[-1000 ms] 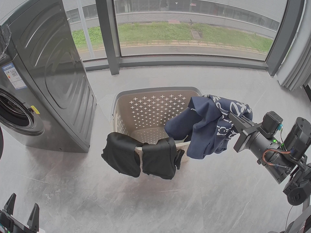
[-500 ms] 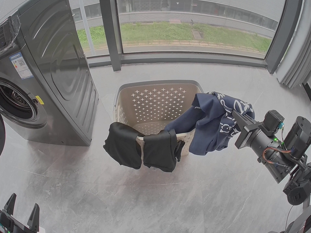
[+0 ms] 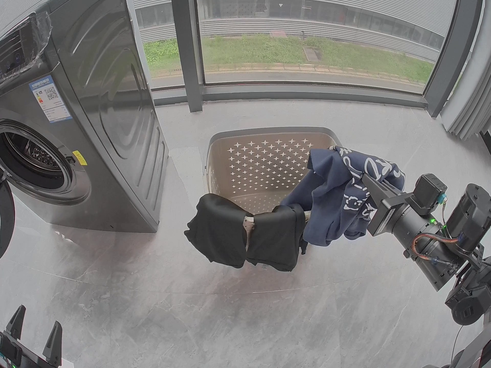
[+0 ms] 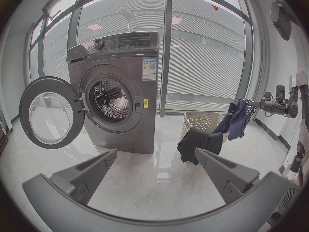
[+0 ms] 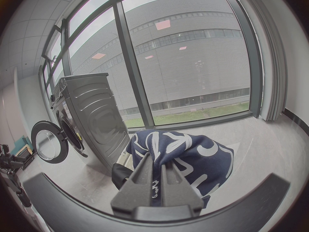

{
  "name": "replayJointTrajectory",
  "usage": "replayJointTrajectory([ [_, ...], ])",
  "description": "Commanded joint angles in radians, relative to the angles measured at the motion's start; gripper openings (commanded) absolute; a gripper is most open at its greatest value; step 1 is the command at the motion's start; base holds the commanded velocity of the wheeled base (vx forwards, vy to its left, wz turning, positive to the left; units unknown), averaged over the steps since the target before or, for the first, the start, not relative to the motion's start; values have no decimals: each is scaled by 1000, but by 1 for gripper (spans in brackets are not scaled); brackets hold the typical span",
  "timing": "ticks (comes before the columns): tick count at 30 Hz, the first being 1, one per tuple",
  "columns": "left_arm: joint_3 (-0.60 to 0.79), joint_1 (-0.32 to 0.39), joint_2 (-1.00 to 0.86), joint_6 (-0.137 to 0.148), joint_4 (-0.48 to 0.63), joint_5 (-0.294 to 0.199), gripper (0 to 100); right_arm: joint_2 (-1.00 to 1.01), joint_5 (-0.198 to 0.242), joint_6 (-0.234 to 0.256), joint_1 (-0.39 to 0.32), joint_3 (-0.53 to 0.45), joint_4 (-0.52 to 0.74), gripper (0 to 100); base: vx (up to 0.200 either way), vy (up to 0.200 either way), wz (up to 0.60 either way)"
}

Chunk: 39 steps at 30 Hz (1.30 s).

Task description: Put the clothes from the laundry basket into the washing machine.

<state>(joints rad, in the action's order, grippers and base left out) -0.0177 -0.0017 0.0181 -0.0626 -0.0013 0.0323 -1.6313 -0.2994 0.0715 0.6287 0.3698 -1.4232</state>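
A navy garment with white print [image 3: 341,195] hangs in the air over the right end of the beige laundry basket [image 3: 266,154], and my right gripper [image 3: 371,186] is shut on it. The same navy garment [image 5: 180,155] drapes over the right gripper [image 5: 157,169] in the right wrist view. Black clothes [image 3: 245,233] hang over the basket's near rim. The grey washing machine [image 3: 87,108] stands at the left with its door [image 4: 51,113] swung open and its drum [image 4: 111,99] visible. My left gripper [image 4: 156,155] is open, low at the near left, far from the basket [image 4: 202,120].
A glass window wall [image 3: 307,37] runs behind the basket, with a dark post [image 3: 186,42] beside the machine. A curtain [image 3: 470,103] hangs at the far right. Bare grey floor [image 3: 204,307] stretches between me and the basket.
The whole head view has shifted, so the machine and basket sit further right now and more of the machine's front shows. The right gripper still holds the navy garment in the same pose.
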Motion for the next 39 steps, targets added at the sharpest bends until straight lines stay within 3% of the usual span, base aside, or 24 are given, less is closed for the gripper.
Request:
replayJointTrajectory([
  [1, 16, 0, -9, 0, 0, 0, 100, -12, 0, 2, 2, 0, -3, 0, 0, 200, 0],
  [39, 16, 0, -9, -2, 0, 0, 100, -39, 0, 25, 42, 5, -13, 0, 0, 200, 0],
])
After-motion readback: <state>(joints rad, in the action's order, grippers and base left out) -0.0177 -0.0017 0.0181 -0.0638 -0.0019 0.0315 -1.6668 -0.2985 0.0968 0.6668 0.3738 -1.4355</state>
